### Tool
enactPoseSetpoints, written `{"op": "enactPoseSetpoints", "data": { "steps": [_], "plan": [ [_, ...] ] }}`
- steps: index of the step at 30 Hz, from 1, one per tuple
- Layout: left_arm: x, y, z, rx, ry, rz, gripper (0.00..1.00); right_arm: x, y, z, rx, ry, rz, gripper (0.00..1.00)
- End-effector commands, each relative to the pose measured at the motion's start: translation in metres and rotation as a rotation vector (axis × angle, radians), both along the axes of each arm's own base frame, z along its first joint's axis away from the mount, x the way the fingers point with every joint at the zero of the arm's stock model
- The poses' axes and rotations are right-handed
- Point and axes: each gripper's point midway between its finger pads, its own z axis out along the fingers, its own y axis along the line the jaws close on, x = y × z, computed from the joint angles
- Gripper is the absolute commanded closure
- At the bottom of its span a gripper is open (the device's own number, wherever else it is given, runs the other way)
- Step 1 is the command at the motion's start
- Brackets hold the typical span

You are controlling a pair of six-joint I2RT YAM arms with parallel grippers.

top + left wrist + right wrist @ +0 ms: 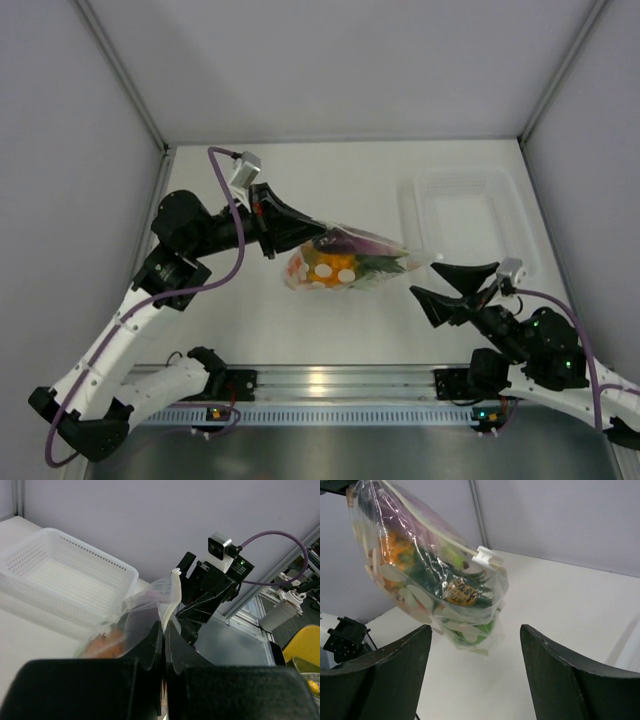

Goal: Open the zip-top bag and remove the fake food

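Robotics lab test cell. Plain white surface (330,180) boxed in by bare grey panels (340,60) on the left, right and far sides. Slotted aluminium rail (330,383) along the near edge, with a white-and-black left arm (130,320) and right arm (545,355) bolted there side by side.

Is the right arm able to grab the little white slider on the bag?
Probably yes. The right gripper is open, just beside the end of the zip-top bag that carries the white slider, and nothing sits between them. The left gripper holds the other end up.
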Motion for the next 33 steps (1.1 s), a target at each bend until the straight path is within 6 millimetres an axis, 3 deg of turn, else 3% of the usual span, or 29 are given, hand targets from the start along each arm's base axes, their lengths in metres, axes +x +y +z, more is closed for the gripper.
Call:
{"op": "enactPoseSetpoints", "data": {
  "steps": [1,6,15,20,23,28,33],
  "plan": [
    [-0.02,0.006,0.039,-0.07,-0.083,-0.049,1.0,-0.009,-0.001,0.024,0.061,-0.065,0.044,0.27],
    [-0.033,0.01,0.052,-0.089,-0.09,-0.088,1.0,-0.027,0.003,0.042,0.079,-0.166,0.141,0.28],
    [-0.05,0.016,0.059,-0.106,-0.08,-0.128,1.0,-0.035,-0.009,0.068,0.103,-0.246,0.142,0.29],
    [-0.054,0.017,0.059,-0.108,-0.075,-0.137,1.0,-0.055,-0.005,0.089,0.125,-0.331,0.243,0.3],
    [-0.056,0.019,0.059,-0.111,-0.077,-0.136,1.0,-0.056,0.002,0.094,0.106,-0.345,0.255,0.31],
    [-0.056,0.02,0.06,-0.116,-0.077,-0.128,1.0,-0.062,0.011,0.1,0.086,-0.377,0.298,0.51],
    [-0.056,0.02,0.06,-0.118,-0.069,-0.128,1.0,-0.069,0.012,0.103,0.092,-0.431,0.327,0.57]
  ]
}}
